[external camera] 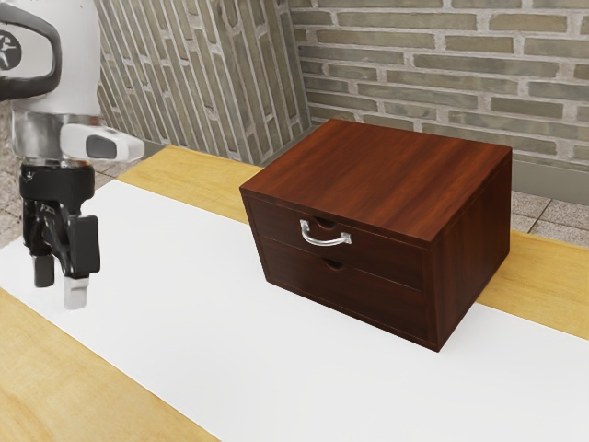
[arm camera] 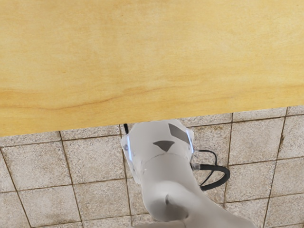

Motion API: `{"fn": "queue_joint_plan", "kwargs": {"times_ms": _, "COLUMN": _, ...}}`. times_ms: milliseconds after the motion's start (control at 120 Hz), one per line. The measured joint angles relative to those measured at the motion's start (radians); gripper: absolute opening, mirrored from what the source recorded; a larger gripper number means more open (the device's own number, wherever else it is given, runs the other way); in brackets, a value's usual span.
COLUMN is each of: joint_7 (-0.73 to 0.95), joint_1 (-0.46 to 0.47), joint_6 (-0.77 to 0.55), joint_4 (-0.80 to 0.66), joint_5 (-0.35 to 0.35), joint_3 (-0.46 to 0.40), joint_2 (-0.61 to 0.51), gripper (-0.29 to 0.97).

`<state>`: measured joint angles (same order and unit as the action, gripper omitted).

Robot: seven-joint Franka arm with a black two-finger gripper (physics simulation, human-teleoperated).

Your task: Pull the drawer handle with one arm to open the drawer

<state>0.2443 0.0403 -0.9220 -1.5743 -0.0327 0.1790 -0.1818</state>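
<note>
Cabinet (external camera: 396, 184) on mat (external camera: 230, 341) on table (external camera: 55, 387), handle (external camera: 324, 239) on upper drawer (external camera: 386, 253), pincer (external camera: 60, 286) well apart at the exterior view's left.

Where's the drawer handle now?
In the exterior view, near centre: the handle is on the cabinet's upper drawer front, far to that view's right of the gripper.

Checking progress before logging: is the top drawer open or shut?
Shut. The top drawer front sits flush with the cabinet face, and the open gripper hangs well away from the handle.
</note>
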Motion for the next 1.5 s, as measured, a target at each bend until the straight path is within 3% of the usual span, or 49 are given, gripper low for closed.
{"fn": "queue_joint_plan", "kwargs": {"times_ms": 158, "joint_7": 0.104, "joint_1": 0.015, "joint_6": -0.248, "joint_4": 0.001, "joint_5": 0.000, "joint_3": -0.017, "joint_2": 0.027, "gripper": 0.68}}
{"fn": "queue_joint_plan", "kwargs": {"times_ms": 300, "joint_7": 0.256, "joint_1": 0.055, "joint_6": -0.354, "joint_4": -0.122, "joint_5": -0.001, "joint_3": -0.074, "joint_2": -0.167, "gripper": 0.68}}
{"fn": "queue_joint_plan", "kwargs": {"times_ms": 417, "joint_7": 0.533, "joint_1": 0.035, "joint_6": -0.596, "joint_4": -0.321, "joint_5": -0.011, "joint_3": -0.105, "joint_2": -0.228, "gripper": 0.68}}
{"fn": "queue_joint_plan", "kwargs": {"times_ms": 617, "joint_7": 0.925, "joint_1": 0.010, "joint_6": -0.945, "joint_4": -0.406, "joint_5": -0.018, "joint_3": -0.162, "joint_2": -0.175, "gripper": 0.68}}
{"fn": "queue_joint_plan", "kwargs": {"times_ms": 725, "joint_7": 1.085, "joint_1": 0.016, "joint_6": -1.060, "joint_4": -0.395, "joint_5": 0.045, "joint_3": -0.164, "joint_2": -0.101, "gripper": 0.54}}
{"fn": "queue_joint_plan", "kwargs": {"times_ms": 850, "joint_7": 1.221, "joint_1": 0.024, "joint_6": -1.136, "joint_4": -0.358, "joint_5": 0.087, "joint_3": -0.165, "joint_2": -0.038, "gripper": 0.35}}
{"fn": "queue_joint_plan", "kwargs": {"times_ms": 983, "joint_7": 1.330, "joint_1": 0.041, "joint_6": -1.181, "joint_4": -0.306, "joint_5": 0.132, "joint_3": -0.165, "joint_2": 0.012, "gripper": 0.24}}
{"fn": "queue_joint_plan", "kwargs": {"times_ms": 1150, "joint_7": 1.436, "joint_1": 0.035, "joint_6": -1.208, "joint_4": -0.274, "joint_5": 0.178, "joint_3": -0.158, "joint_2": 0.057, "gripper": 0.20}}
{"fn": "queue_joint_plan", "kwargs": {"times_ms": 1500, "joint_7": 1.560, "joint_1": 0.028, "joint_6": -1.226, "joint_4": -0.221, "joint_5": 0.202, "joint_3": -0.133, "joint_2": 0.150, "gripper": 0.18}}
